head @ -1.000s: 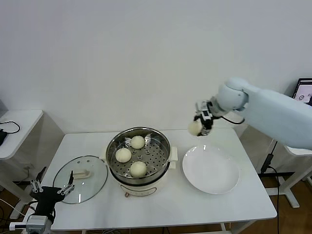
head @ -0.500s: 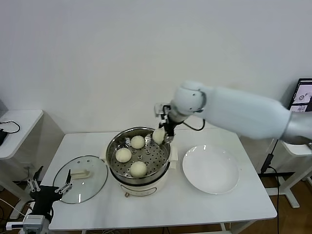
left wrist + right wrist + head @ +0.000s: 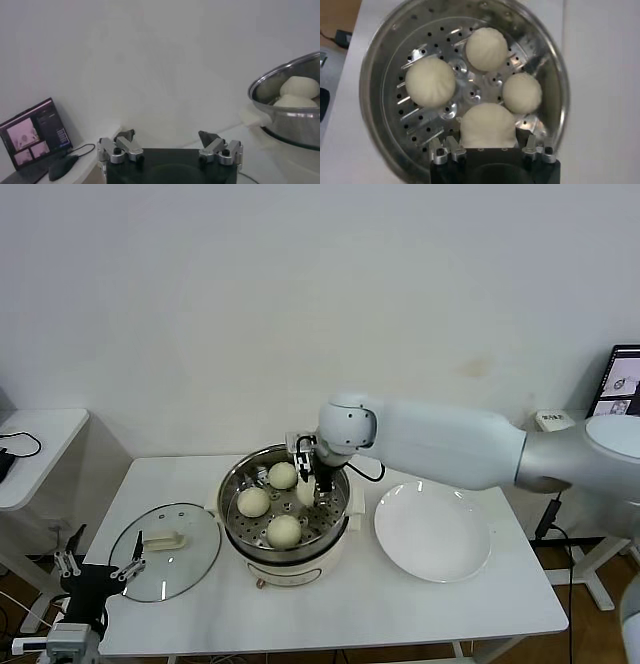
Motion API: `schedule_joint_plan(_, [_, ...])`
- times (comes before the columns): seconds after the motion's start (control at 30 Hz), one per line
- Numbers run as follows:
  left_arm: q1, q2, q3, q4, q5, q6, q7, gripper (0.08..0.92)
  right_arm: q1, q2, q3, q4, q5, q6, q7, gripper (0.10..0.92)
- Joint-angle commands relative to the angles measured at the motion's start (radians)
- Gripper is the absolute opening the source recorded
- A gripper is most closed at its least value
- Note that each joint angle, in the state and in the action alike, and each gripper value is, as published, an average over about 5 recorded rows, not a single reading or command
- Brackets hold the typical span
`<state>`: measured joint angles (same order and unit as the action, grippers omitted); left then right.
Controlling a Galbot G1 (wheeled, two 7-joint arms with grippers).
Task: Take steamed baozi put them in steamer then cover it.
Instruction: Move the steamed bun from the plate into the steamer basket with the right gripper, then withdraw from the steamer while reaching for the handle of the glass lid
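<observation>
Nearest, at the desk's (image 3: 430, 609) seven o'clock corner, the left gripper (image 3: 98, 572) waits with fingers spread wide, beside the glass lid (image 3: 165, 550). The plate (image 3: 433, 532) is bare. A second ago the right gripper (image 3: 311, 483) carried the fourth baozi (image 3: 488, 127) above the plate; now it hangs inside the steamer (image 3: 284, 506), fingers clasping that bun at three o'clock. Three baozi (image 3: 430, 83) lie on the tray. Release, then covering, remain.

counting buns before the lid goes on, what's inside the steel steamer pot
Inside the round shiny steel steamer, three off-white round baozi lie on the perforated steel tray. The right gripper holds a fourth baozi just above it. The tray beneath that bun is hidden.
</observation>
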<state>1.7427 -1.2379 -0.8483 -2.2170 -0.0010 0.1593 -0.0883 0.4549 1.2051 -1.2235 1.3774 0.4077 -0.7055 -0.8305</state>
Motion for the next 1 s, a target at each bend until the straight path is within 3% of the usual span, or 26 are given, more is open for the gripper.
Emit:
schedule_joint_plan(0.03, [-0.001,0.001,0.000,0.000,0.000,0.000,0.000,0.823,-0.044,0.037,-0.011,-0.033,-0.040,-0.022,0.023,0.679])
schedule_joint_plan(0.4, [-0.003,-0.001,0.000,-0.001,0.001,0.001,0.000,0.823,-0.062,0.027,0.007,-0.031,-0.051,-0.022,0.022,0.683])
schedule_joint_plan(0.63, [-0.006,0.000,-0.001,0.002,0.001,0.001,0.000,0.823,-0.031,-0.005,0.044,-0.001,-0.033,-0.021,0.013,0.809])
schedule_joint_plan(0.8, [-0.008,0.003,-0.004,-0.002,0.000,0.002,0.000,0.823,0.008,-0.081,0.089,0.093,-0.002,-0.021,0.011,0.822])
schedule_joint_plan(0.9, [-0.010,0.003,-0.004,-0.005,-0.001,0.002,0.000,0.823,0.013,-0.150,0.127,0.184,0.025,-0.020,0.068,0.823])
schedule_joint_plan(1.0, [-0.012,0.003,-0.003,-0.007,-0.002,0.000,0.000,0.823,-0.015,-0.240,0.163,0.285,0.099,-0.008,0.228,0.823])
